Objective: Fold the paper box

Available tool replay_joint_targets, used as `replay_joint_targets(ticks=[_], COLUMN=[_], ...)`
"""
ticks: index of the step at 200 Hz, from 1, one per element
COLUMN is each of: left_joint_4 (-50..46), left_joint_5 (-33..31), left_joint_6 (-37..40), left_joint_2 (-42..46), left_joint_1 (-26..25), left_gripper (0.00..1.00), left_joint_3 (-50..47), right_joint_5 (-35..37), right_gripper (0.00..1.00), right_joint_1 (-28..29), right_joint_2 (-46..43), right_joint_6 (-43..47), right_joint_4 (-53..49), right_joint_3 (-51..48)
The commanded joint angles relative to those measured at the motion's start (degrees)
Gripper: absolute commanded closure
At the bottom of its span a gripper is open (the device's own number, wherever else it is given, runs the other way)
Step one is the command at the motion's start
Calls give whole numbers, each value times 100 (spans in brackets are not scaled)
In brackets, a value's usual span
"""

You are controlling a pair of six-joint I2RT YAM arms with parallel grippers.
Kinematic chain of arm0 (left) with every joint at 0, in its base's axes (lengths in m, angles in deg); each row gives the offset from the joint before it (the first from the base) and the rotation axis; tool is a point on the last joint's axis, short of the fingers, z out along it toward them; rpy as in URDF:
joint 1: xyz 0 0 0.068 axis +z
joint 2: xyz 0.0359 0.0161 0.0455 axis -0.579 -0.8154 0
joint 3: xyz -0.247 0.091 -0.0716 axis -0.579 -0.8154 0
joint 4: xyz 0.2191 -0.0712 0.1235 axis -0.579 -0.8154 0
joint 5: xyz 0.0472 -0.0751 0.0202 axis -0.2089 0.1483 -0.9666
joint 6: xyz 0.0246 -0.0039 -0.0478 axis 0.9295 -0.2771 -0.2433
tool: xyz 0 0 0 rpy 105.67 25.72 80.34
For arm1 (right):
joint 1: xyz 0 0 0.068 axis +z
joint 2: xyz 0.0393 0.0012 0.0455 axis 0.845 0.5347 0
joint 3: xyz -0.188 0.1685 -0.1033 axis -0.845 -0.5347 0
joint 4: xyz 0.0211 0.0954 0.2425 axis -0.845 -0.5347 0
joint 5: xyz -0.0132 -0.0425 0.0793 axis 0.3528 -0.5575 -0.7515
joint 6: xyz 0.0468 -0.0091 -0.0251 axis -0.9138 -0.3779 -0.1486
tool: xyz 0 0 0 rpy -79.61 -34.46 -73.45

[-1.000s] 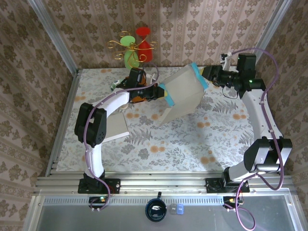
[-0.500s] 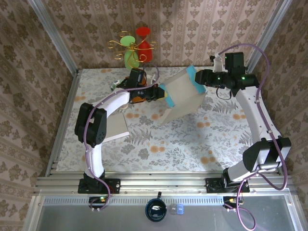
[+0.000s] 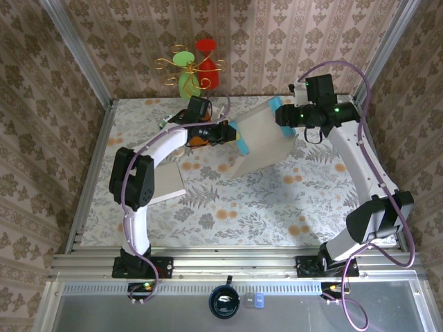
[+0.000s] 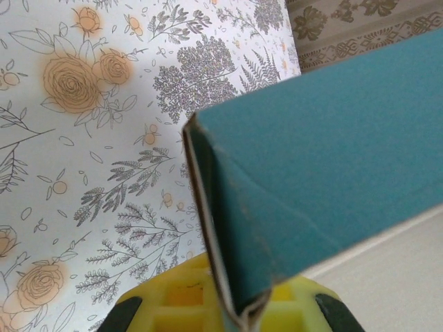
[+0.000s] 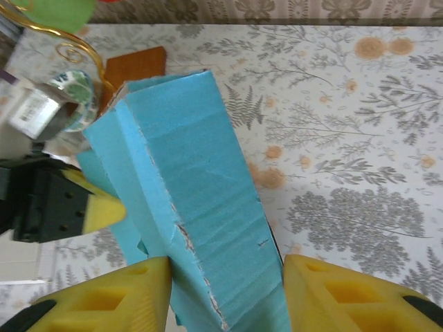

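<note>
sheet: a white sheet (image 3: 166,185) lies flat on the floral tabletop (image 3: 277,207), left side, beside the left arm.
ornament: a green and red piece with gold wire (image 3: 194,69) stands at the far edge, left of centre.
small items: a tape roll (image 5: 75,90) and a brown flat piece (image 5: 135,66) sit at the far left, behind the left tool.
left tool (image 4: 232,315): closed, its 2 yellow fingertips (image 4: 169,311) pinching a thin teal edge of the paper box.
paper box (image 3: 261,138): centre-far, spanning the 2 tools and tilted. Pale outer panel faces up, teal lining shows at both ends, lower corner points down toward the tabletop. Cannot tell if that corner touches.
right tool (image 5: 225,297): jaws partly apart, straddling the box's folded teal end. That end takes up the gap between the yellow fingers (image 5: 346,297). Cannot tell whether they are pressing on it or only flanking it.
</note>
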State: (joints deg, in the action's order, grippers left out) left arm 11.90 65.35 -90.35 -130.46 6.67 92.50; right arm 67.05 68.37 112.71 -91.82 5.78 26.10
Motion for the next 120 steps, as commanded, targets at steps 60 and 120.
replay_joint_targets(ticks=[60, 120], left_joint_4=[-1055, -1521], left_joint_5=[-388, -698], left_joint_6=[684, 715], left_joint_2=[-116, -180], left_joint_1=[-284, -415], left_gripper=[100, 100], left_joint_3=[791, 1075], right_joint_5=[2293, 3298], right_gripper=[77, 89], right_joint_1=[630, 784], right_joint_2=[400, 648], right_joint_6=[290, 93], right_joint_4=[-675, -1057], right_joint_3=[337, 485])
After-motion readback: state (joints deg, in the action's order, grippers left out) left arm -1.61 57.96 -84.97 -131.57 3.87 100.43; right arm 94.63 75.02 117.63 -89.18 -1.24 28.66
